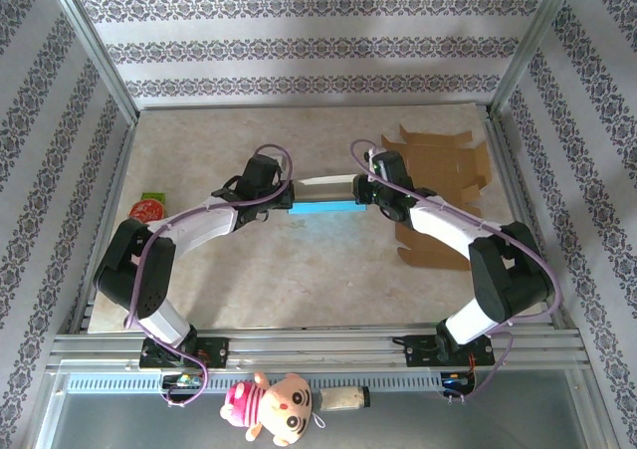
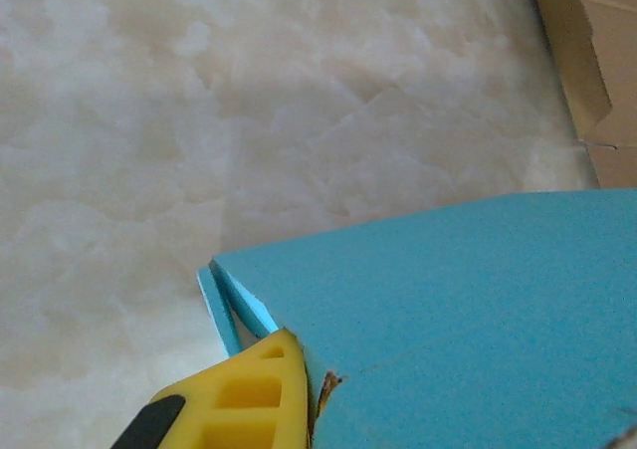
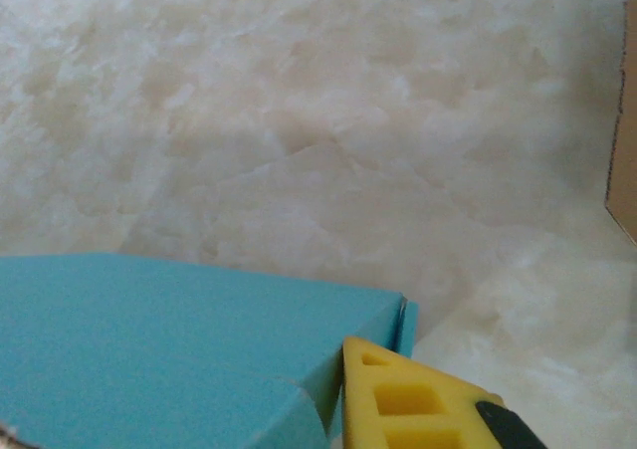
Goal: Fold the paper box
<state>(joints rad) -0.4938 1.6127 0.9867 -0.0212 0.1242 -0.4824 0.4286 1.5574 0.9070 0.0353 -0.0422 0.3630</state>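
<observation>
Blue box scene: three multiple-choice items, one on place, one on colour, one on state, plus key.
1. Where is the blue box?
A. against the back wall
B. between the left gripper and the right gripper
C. under the left arm's base

2. What colour is the finger at the box in each wrist view?
A. black
B. white
C. yellow

3. How is the brown cardboard?
A. opened out on the table
B. folded into a closed box
C. held in a gripper

Key:
1 B, the top view shows a gripper at each end.
2 C, a yellow finger touches the blue panel in both wrist views.
3 A, it lies spread at the right rear, untouched.
</observation>
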